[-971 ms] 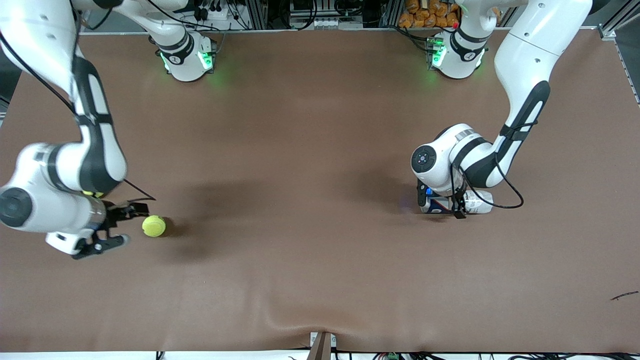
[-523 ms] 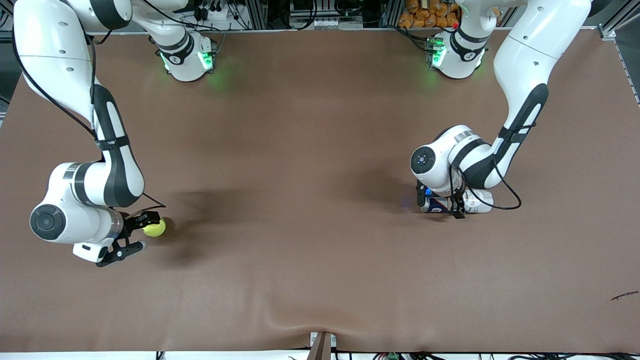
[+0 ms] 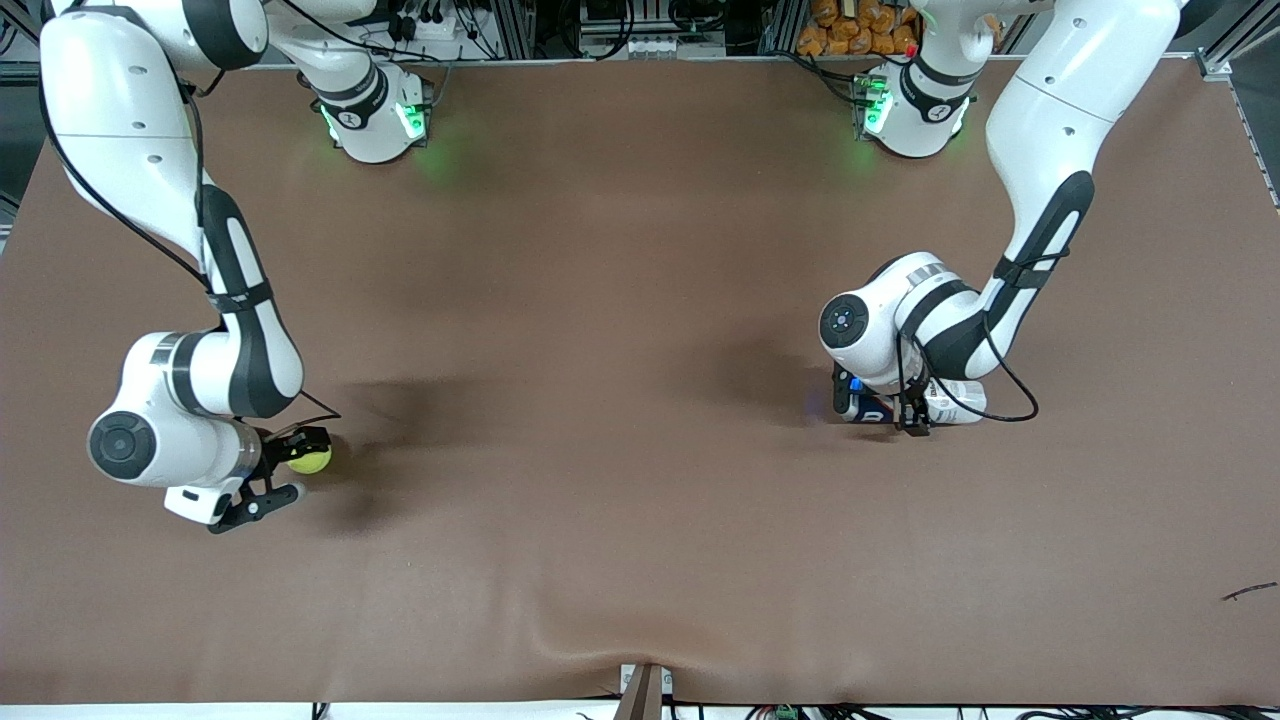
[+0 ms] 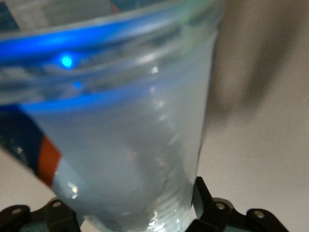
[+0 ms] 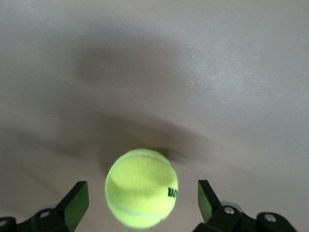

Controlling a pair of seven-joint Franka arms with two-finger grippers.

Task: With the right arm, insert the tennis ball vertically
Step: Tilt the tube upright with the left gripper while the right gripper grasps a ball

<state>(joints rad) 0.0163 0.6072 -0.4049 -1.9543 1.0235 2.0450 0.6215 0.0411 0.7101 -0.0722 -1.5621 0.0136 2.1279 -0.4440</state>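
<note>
The yellow-green tennis ball point(image 3: 311, 459) point(image 5: 141, 188) rests on the brown table toward the right arm's end. My right gripper point(image 3: 297, 466) point(image 5: 141, 193) is low at the table and open. One finger stands on each side of the ball with a gap to it. Toward the left arm's end, a clear plastic ball can point(image 3: 950, 402) point(image 4: 125, 125) with a blue, white and red label lies on its side. My left gripper point(image 3: 878, 405) point(image 4: 130, 198) reaches down over it, fingers starting to close at its sides. The wrist hides most of the can in the front view.
The brown table cover point(image 3: 620, 420) has a wrinkle near its front edge, by a small bracket point(image 3: 645, 690). A thin dark scrap point(image 3: 1250, 591) lies near the front corner at the left arm's end. Both arm bases point(image 3: 375, 115) point(image 3: 910, 110) stand along the back edge.
My right arm has slid toward the ball, so its open fingers now straddle it. My left gripper's fingers have started to close on the can. The ball and can have not moved.
</note>
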